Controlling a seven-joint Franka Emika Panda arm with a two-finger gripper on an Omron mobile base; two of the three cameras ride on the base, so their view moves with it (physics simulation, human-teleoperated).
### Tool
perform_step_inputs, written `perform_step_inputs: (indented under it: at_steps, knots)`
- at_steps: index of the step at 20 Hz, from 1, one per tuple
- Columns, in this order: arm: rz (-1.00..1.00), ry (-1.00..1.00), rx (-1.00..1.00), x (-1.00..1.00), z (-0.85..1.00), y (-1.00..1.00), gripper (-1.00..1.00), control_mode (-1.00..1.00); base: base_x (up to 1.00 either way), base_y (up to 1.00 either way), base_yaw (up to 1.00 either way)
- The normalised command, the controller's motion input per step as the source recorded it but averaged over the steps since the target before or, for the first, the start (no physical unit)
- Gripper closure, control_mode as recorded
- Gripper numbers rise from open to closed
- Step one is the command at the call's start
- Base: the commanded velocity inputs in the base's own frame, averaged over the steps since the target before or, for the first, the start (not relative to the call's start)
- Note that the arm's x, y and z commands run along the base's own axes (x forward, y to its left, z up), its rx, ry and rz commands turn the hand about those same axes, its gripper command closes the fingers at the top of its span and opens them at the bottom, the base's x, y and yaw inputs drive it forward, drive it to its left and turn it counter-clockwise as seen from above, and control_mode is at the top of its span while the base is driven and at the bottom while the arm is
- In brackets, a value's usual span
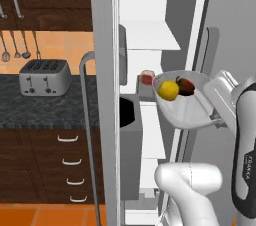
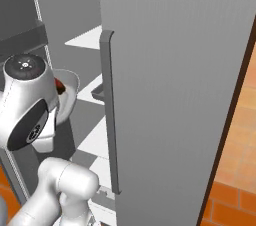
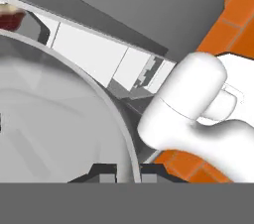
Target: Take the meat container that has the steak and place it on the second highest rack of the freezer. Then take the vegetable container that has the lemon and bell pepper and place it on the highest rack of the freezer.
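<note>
Two fruits, lemon [image 1: 168,90] and pepper [image 1: 186,86], in a white bowl [image 1: 186,115], claw [image 3: 125,172] clenched on its rim, held tilted before the open freezer [image 1: 150,35] shelves, steak [image 1: 147,77] just behind.

1. My vegetable container [image 1: 186,115] is pale white-grey, glossy inside.
2. The lemon [image 1: 168,90] in it is bright yellow; the bell pepper [image 1: 186,86] is dark glossy red.
3. The freezer [image 1: 145,35] has white shelves and a grey door [image 2: 180,95].
4. The steak [image 1: 147,77] is red with a pale edge.
5. The toaster [image 1: 44,77] is silver-grey on a speckled black counter [image 1: 30,107].
6. The floor [image 2: 235,170] is orange tile.
</note>
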Motion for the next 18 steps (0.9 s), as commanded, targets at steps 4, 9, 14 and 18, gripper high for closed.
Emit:
perform_step_inputs:
  at_steps: [4, 9, 14, 18]
  knots:
    - [0.0, -0.22, 0.0, 0.42, 0.71, 0.04, 1.0, -1.0, 0.0, 0.0, 0.0]
    - [0.0, -0.23, 0.0, 0.12, 0.39, 0.08, 1.0, -1.0, 0.0, 0.0, 0.0]
    - [-0.05, -0.28, 0.0, 0.58, 0.5, 0.07, 1.0, -1.0, 0.0, 0.0, 0.0]
    - [-0.11, -0.02, 0.01, 0.82, 0.06, -0.02, 1.0, -1.0, 0.0, 0.0, 0.0]
